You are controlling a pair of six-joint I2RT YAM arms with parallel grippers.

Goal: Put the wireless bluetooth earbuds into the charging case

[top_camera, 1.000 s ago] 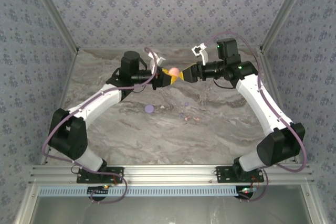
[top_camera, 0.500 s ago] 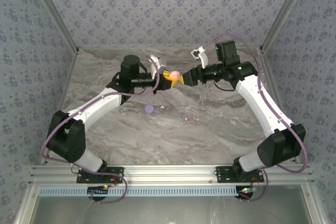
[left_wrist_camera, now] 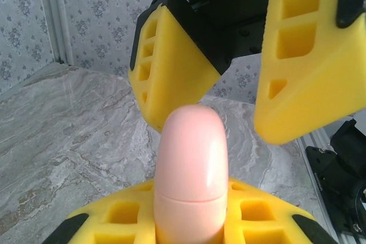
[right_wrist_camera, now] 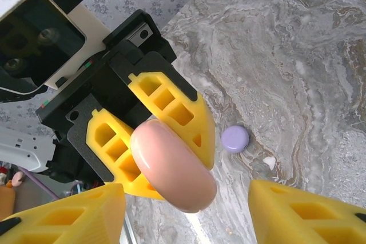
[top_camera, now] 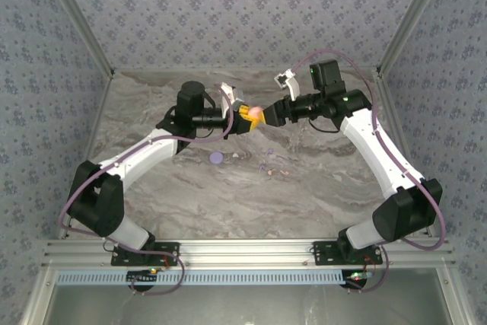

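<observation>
Over marble table [top_camera: 228, 188], left gripper [top_camera: 245, 115] holds case [left_wrist_camera: 191, 170] pointing lengthwise rightward.

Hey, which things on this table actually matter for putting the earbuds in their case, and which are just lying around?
For the job: pink case, held in the left gripper; open right gripper facing it; tiny earbuds on the table.
Lying about: purple disc; small white fleck.

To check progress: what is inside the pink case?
Hidden: the case, held by the left gripper, is shut, so only its outside shows. Earbuds lie on the table.
</observation>
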